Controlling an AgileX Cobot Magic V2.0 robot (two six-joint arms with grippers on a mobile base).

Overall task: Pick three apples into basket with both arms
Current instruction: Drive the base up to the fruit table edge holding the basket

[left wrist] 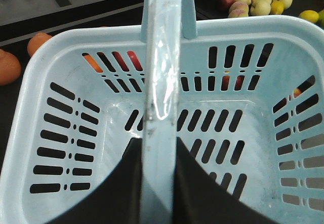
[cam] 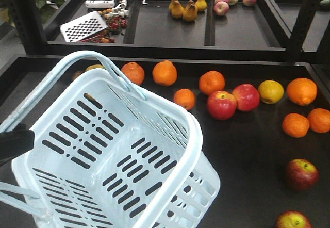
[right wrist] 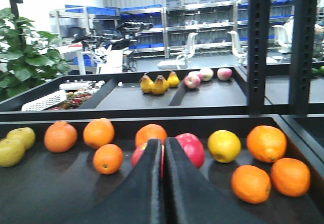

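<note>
My left gripper (left wrist: 157, 145) is clamped on the hoop handle (left wrist: 161, 57) of the basket (cam: 170, 186), which sits tilted and empty. My right gripper (right wrist: 163, 142) has its fingers pressed together on nothing, so they must part before any grab. Two apples (cam: 301, 174) lie off the basket's right side. Further out, just past its far right corner, a red pair (right wrist: 191, 148) sits side by side, dead ahead of the right gripper's tips. That arm is the nearer, and the only free one. The fruit is round, with no axis to line up on, dark red with yellowish flecks. Oranges (cam: 164, 72) ring the basket's far side.
</note>
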